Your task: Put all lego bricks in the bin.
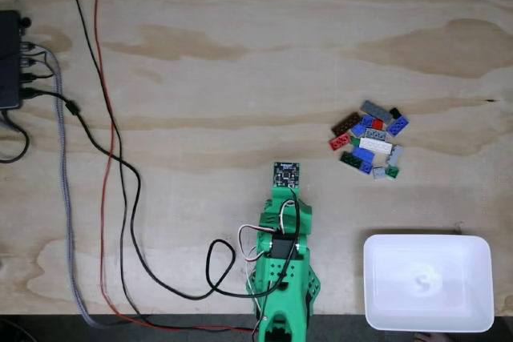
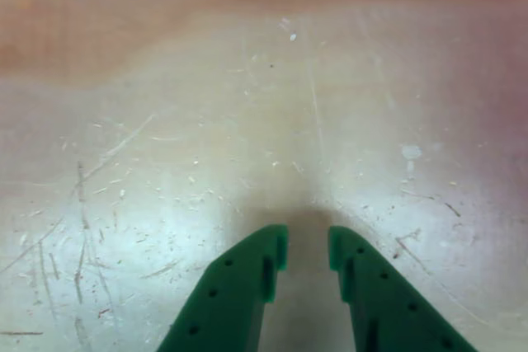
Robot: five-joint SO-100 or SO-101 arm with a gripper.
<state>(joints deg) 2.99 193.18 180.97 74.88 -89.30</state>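
Lego bricks (image 1: 369, 144) are heaped on the plywood table (image 1: 240, 78), well apart from the white bin (image 1: 429, 282), which is wholly in view at the lower right.
The gripper (image 2: 308, 246) is seen slightly parted, grasping nothing, over scratched bare wood; the green arm (image 1: 282, 270) is cropped by the bottom edge.

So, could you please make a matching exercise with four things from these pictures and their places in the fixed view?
Things:
1. lego bricks
2. bin
3. black box
4. gripper

Places:
A. left edge
B. bottom right corner
C. bottom middle, on the green arm
D. right of centre, in a pile

Pairs: 1-D, 2-B, 3-A, 4-C
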